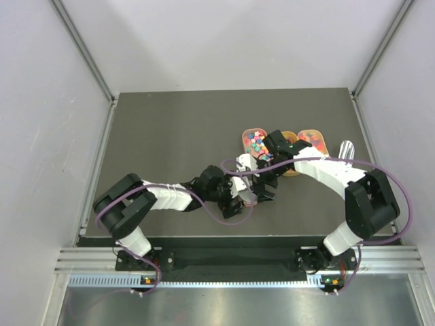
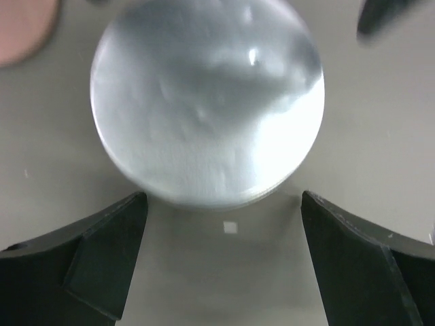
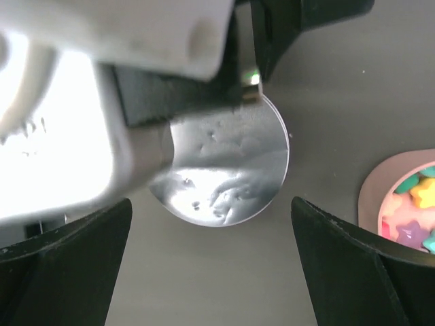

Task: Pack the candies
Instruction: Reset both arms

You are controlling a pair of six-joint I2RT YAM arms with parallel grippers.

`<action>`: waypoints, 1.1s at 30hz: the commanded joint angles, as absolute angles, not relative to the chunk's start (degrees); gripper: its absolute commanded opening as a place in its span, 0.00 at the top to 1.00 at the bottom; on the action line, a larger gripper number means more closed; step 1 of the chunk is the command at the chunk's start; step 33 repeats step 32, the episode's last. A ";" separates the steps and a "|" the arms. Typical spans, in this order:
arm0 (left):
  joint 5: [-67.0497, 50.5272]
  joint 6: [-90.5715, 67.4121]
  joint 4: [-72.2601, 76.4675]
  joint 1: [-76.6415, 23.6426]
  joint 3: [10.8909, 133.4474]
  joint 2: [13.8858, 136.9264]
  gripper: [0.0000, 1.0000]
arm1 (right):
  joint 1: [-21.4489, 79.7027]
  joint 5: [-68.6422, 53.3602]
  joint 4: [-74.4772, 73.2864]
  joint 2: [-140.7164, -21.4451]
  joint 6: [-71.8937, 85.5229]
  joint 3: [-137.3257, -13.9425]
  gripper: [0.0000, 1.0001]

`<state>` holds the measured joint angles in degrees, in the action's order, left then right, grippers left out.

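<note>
The candies (image 1: 255,142) are multicoloured pieces in an orange oval tray (image 1: 246,136) at the back right. The right wrist view catches some of them (image 3: 416,207) at its right edge. A third tray holds red pieces (image 1: 313,138). A round silver lid (image 2: 207,102) sits on top of a container just beyond my left gripper (image 2: 221,224), which is open and holds nothing. My right gripper (image 3: 211,231) is also open and empty, with the same lid (image 3: 228,170) just ahead of it and partly covered by the left arm's white wrist. Both grippers (image 1: 239,197) (image 1: 264,182) meet mid-table.
A middle orange tray (image 1: 290,138) is partly hidden by my right arm. A clear plastic item (image 1: 346,148) lies right of the trays. A tray corner (image 2: 20,27) shows at the left wrist view's top left. Purple cables loop over both arms.
</note>
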<state>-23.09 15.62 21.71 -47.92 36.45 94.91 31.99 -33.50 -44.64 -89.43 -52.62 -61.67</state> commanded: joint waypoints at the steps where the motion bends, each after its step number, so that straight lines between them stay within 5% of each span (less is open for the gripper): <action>1: -26.02 20.02 5.37 -44.65 41.13 88.35 0.01 | 30.59 -34.72 -50.89 -87.90 -58.36 -62.93 0.00; 9: -12.25 15.13 0.26 -38.76 42.19 74.89 0.01 | 14.10 -34.98 -51.88 -78.85 -53.82 -64.61 0.00; 15: 13.41 4.59 6.49 -32.54 43.59 73.56 0.09 | 2.65 -25.22 -31.47 -73.66 -24.36 -59.15 0.00; 19: 19.58 1.94 12.39 -23.31 44.37 75.67 0.01 | 0.62 -14.54 -21.02 -68.05 -9.89 -55.73 0.00; 26: 16.88 -1.48 7.83 -13.97 46.50 75.59 0.01 | -3.51 16.85 -16.44 -66.97 -0.79 -53.96 0.00; 33: 14.24 -1.85 5.19 -13.97 47.19 75.85 0.01 | -3.78 15.47 -15.73 -67.06 -0.97 -53.53 0.00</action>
